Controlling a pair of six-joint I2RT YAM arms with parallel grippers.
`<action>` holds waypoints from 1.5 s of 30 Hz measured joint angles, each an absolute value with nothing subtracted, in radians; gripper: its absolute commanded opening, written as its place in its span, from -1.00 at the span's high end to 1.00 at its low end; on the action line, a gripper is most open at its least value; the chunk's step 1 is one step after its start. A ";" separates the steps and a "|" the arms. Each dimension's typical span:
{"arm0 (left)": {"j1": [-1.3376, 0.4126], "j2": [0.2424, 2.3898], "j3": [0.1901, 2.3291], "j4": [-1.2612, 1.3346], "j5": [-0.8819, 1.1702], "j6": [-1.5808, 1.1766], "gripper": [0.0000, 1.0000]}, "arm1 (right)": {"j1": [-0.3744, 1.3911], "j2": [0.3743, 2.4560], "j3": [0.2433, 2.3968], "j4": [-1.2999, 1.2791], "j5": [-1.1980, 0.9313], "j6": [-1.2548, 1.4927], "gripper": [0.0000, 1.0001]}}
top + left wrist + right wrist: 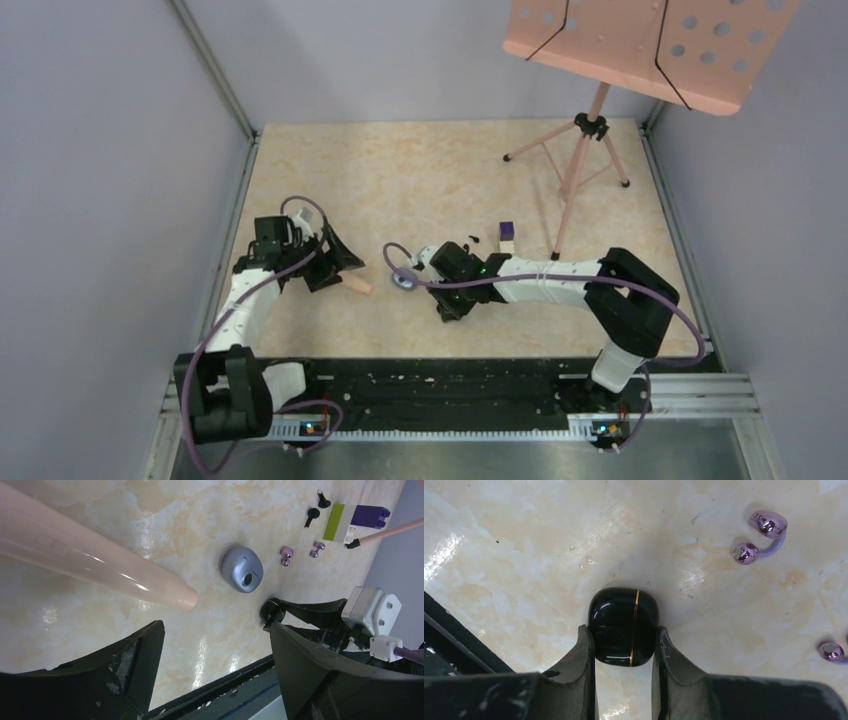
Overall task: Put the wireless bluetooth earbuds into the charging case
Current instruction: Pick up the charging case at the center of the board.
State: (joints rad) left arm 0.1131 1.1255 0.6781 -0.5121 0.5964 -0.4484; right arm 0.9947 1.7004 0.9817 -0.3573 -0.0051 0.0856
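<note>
My right gripper [622,632] is shut on a glossy black charging case [624,625] with a thin gold seam, both fingers pressed to its sides on the table. Two pale purple earbuds [761,537] [831,651] lie to its right. In the left wrist view the purple pair [286,555] [317,548] and two black earbuds [312,515] [324,501] lie loose beyond a closed silver-blue oval case [242,569]. My left gripper [216,630] stands open over bare table, holding nothing, left of that case [404,280].
A pink cylinder [90,560] lies on the table just ahead of my left gripper. A purple-and-yellow block [352,522] sits by the black buds. A pink music stand [585,150] rises at the back right. Walls close in both sides.
</note>
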 measured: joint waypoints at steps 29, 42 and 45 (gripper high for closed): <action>-0.334 1.381 1.024 -0.229 0.878 -0.312 -0.11 | 0.972 1.306 0.859 0.105 0.057 -0.664 0.99; -0.377 1.449 1.065 -0.229 0.895 -0.300 0.13 | 0.972 1.331 0.859 0.151 0.120 -0.652 0.96; -0.381 1.467 1.072 -0.229 0.910 -0.296 0.30 | 0.972 1.331 0.859 0.153 0.131 -0.642 0.96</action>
State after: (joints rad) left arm -0.3805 1.4670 1.0718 -0.2295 0.9096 -0.2958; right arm 0.9718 1.3312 0.8585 0.1532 0.1307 -0.6418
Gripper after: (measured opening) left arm 0.424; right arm 0.435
